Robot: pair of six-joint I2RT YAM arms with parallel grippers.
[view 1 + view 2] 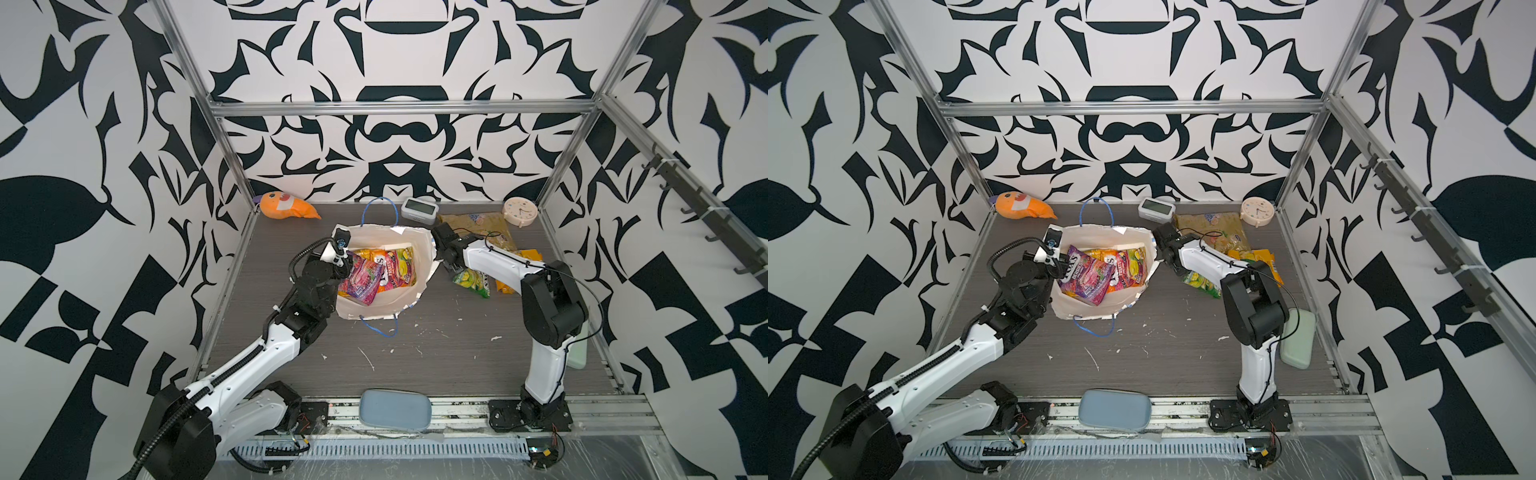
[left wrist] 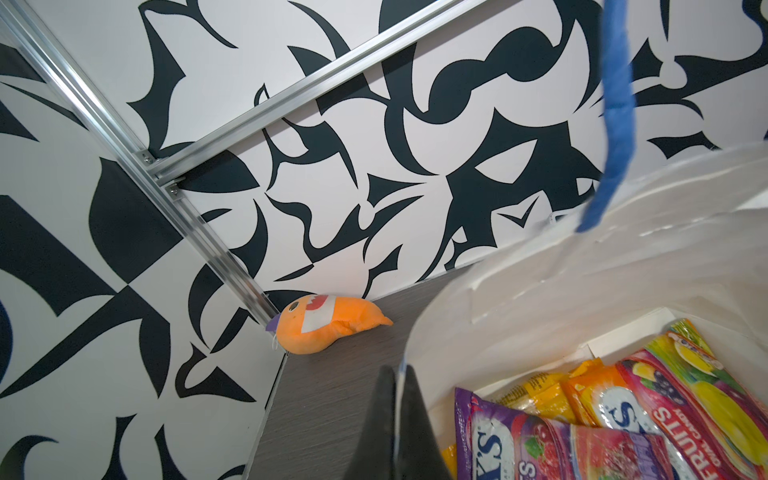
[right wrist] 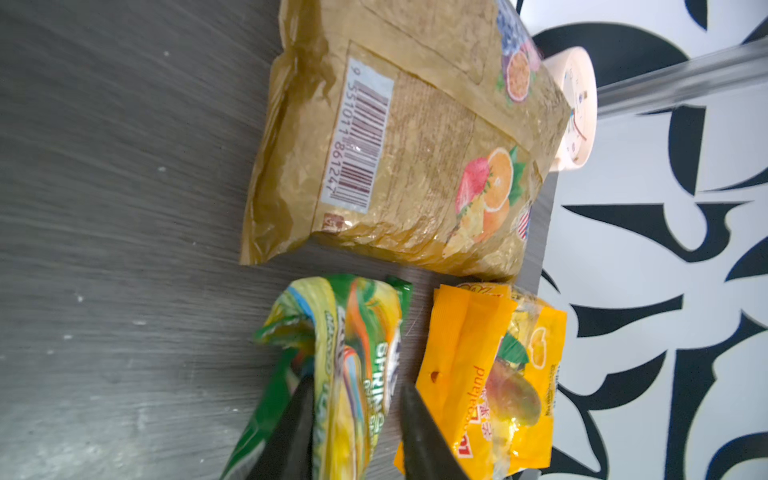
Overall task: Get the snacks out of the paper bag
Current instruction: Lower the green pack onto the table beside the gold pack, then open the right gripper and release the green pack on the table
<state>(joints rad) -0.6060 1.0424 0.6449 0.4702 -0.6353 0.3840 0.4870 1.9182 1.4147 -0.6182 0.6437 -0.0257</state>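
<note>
Several crinkly plastic snack packets lie inside the tall white paper bag mid-bench, with a purple FOX'S packet topmost, its long axis roughly 11 to 5 o'clock. Your left end effector is clamped on the bag's 9 o'clock rim. Your right end effector is parted astride a green-yellow packet on the bench. The bag sits at its 9 o'clock, so that arm likely reaches next.
</note>
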